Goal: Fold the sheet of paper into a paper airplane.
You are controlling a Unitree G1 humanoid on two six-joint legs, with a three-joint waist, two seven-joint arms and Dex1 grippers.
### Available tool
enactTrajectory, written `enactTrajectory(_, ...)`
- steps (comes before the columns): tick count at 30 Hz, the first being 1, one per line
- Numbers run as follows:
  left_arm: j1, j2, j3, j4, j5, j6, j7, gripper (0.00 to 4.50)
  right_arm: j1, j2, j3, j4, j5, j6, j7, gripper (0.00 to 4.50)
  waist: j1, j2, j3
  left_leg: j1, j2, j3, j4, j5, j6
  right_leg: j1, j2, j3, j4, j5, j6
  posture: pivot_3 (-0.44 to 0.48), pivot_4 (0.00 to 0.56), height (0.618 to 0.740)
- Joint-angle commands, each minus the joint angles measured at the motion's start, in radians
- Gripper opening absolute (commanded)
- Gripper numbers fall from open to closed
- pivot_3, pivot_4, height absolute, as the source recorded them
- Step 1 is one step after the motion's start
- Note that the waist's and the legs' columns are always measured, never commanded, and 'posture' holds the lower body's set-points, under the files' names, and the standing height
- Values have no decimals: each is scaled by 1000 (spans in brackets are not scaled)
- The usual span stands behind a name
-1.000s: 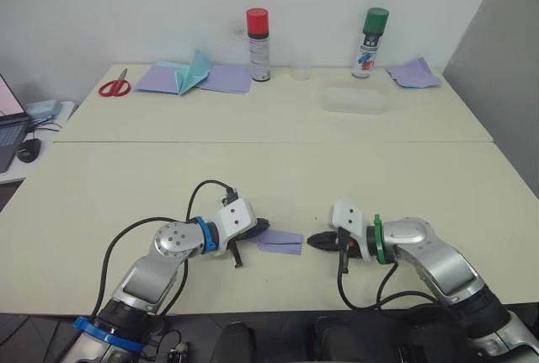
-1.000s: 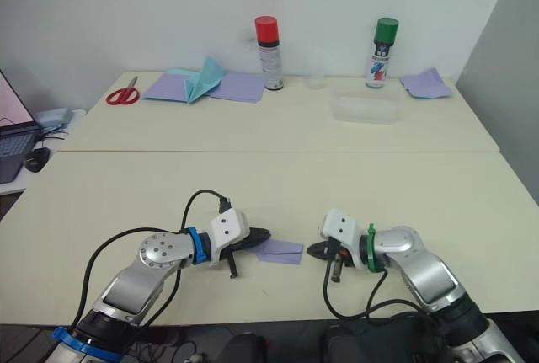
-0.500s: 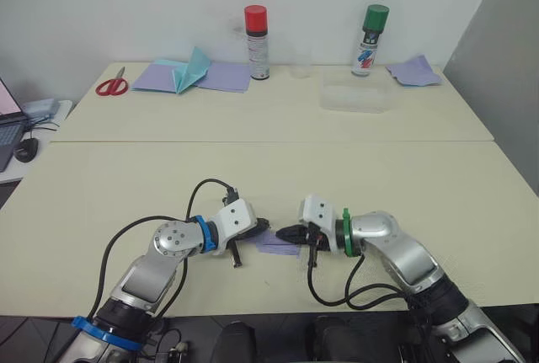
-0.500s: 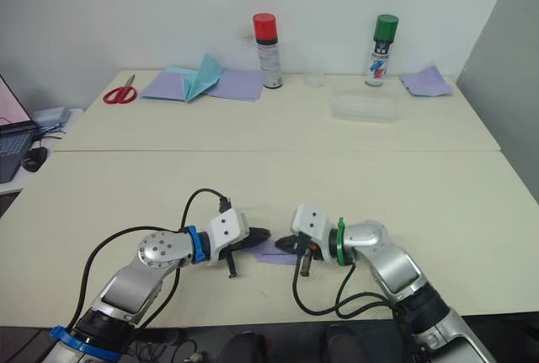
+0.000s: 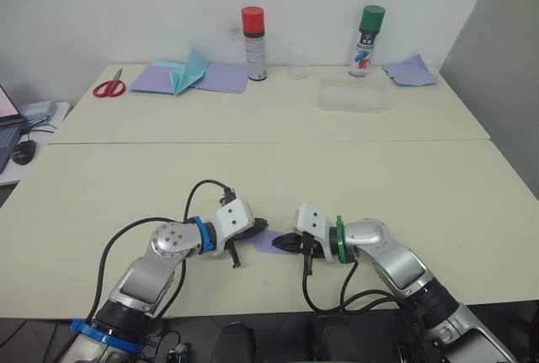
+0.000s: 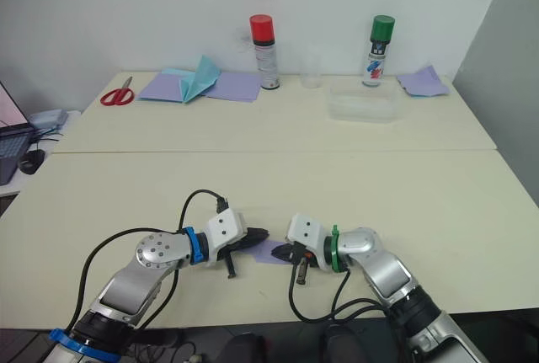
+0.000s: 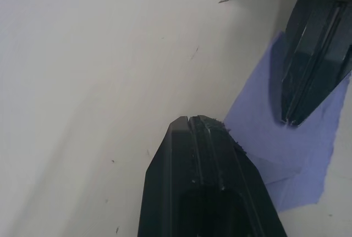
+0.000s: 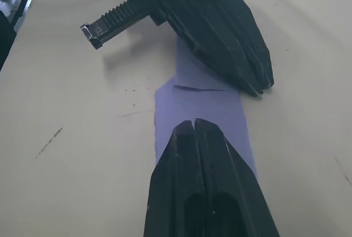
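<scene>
The sheet of paper (image 5: 268,241) is lavender and lies folded into a small flat piece near the table's front edge. I cannot make out the nose or wings of a paper airplane in it. My left gripper (image 5: 263,227) is shut, and its tip rests on the paper's left end (image 7: 258,132). My right gripper (image 5: 279,245) is also shut, with its tip pressing down on the paper's right part (image 8: 187,102). The two tips point at each other a short way apart. Nothing sits between either pair of fingers.
Along the back of the table stand a red-capped spray can (image 5: 253,32), a clear cup (image 5: 296,58), a green-capped can (image 5: 368,30) and a clear plastic box (image 5: 352,93). Red scissors (image 5: 108,87), a teal paper shape (image 5: 192,70) and more lavender sheets (image 5: 223,78) lie at the back left.
My right gripper has moved left across the table and onto the folded paper, close to the left gripper's tip. The left gripper has stayed in place.
</scene>
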Motion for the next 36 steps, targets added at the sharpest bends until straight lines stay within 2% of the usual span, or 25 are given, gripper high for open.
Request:
enactTrajectory(1, 8, -26, -14, -27, -40, 76, -22, 0, 6, -8, 9, 39, -38, 10, -12, 17, 0, -1, 0, 0, 0, 0, 0, 0, 0, 0, 0, 0, 0, 0, 0, 0, 150, 740)
enactTrajectory(8, -7, -55, -11, -69, -100, 202, -39, 0, 15, -17, 23, 37, -56, 13, -14, 17, 1, -3, 2, -3, -1, 0, 0, 0, 0, -1, 0, -1, 0, 1, 2, 0, 150, 740)
enactTrajectory(17, 39, 21, -8, 14, -4, 218, 19, 0, 18, -23, 23, 31, -60, 18, -19, 17, 1, -2, 2, -2, -1, -1, -1, 0, 0, -1, 0, -1, 0, 0, 1, 0, 150, 740)
enactTrajectory(22, 71, 36, 101, 26, -58, 294, 75, 0, 16, -33, 15, 27, -53, 25, -14, 17, -3, -1, 2, 5, 1, -3, -1, 0, 0, 3, 0, 0, 0, -1, -1, 0, 150, 740)
enactTrajectory(25, 75, 24, 152, 34, -103, 355, 90, 0, 15, -41, 15, 27, -53, 23, -10, 17, -2, -1, 3, 6, 1, -6, -1, 0, 0, -1, -1, 0, -1, -1, -2, 0, 150, 740)
enactTrajectory(31, 129, 77, 177, -1, -120, 339, 71, 0, 9, -43, 14, 33, -55, 20, -3, 17, -9, -1, 3, 6, 2, -4, -2, -2, -2, -1, -1, 1, -2, -2, -2, 0, 150, 740)
enactTrajectory(36, 106, 89, 226, 5, -133, 295, 89, 0, 2, -42, 13, 46, -56, 14, 2, 17, -9, -1, 3, 5, 2, -3, -4, -2, -3, 0, -1, 0, -1, -3, -4, 0, 150, 740)
